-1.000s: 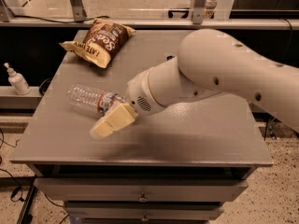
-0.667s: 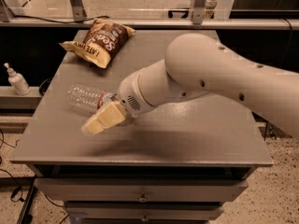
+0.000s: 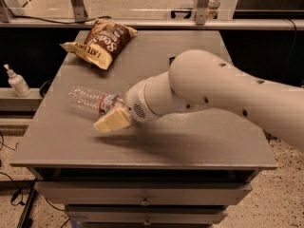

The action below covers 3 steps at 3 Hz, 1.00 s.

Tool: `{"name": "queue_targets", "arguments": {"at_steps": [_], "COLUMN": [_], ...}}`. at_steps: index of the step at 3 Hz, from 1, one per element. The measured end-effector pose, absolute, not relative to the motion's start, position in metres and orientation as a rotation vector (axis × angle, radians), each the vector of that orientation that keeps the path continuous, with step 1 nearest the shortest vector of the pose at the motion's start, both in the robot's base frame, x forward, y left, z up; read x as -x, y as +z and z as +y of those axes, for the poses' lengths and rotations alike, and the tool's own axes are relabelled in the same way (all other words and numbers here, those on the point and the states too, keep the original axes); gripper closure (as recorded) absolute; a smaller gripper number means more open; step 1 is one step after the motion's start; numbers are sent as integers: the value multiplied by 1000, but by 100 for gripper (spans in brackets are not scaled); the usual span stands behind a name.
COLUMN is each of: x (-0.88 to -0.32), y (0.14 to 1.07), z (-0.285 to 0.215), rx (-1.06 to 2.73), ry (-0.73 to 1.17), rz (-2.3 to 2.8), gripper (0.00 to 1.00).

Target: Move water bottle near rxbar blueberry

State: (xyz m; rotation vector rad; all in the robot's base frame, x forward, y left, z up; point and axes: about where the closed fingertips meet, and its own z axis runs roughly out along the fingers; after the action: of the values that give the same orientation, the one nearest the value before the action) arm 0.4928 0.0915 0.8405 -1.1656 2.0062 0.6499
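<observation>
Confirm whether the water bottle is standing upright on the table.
No, the water bottle lies on its side on the table, with the tool right beside its labelled part.

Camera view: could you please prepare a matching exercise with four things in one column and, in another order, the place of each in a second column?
Things:
1. water bottle
2. chip bag
3. pump bottle
4. gripper

Places:
A. standing off the table, to its left
B. low over the table's front left part, next to the label band of the bottle
C. lying on its side on the table's left part
D. lying at the table's back left corner

Pairs: 1-C, 2-D, 3-A, 4-B
</observation>
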Motion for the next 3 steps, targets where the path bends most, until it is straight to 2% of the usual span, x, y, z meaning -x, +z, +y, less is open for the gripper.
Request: {"name": "queue_targets", "arguments": {"at_steps": [2,3], "x": [-495,-493], "y": [855,871], "z": [67,40], "rx": [1139,1150], "ry": [568,506], "rz": [2006,2009], "gripper": [71,93]}}
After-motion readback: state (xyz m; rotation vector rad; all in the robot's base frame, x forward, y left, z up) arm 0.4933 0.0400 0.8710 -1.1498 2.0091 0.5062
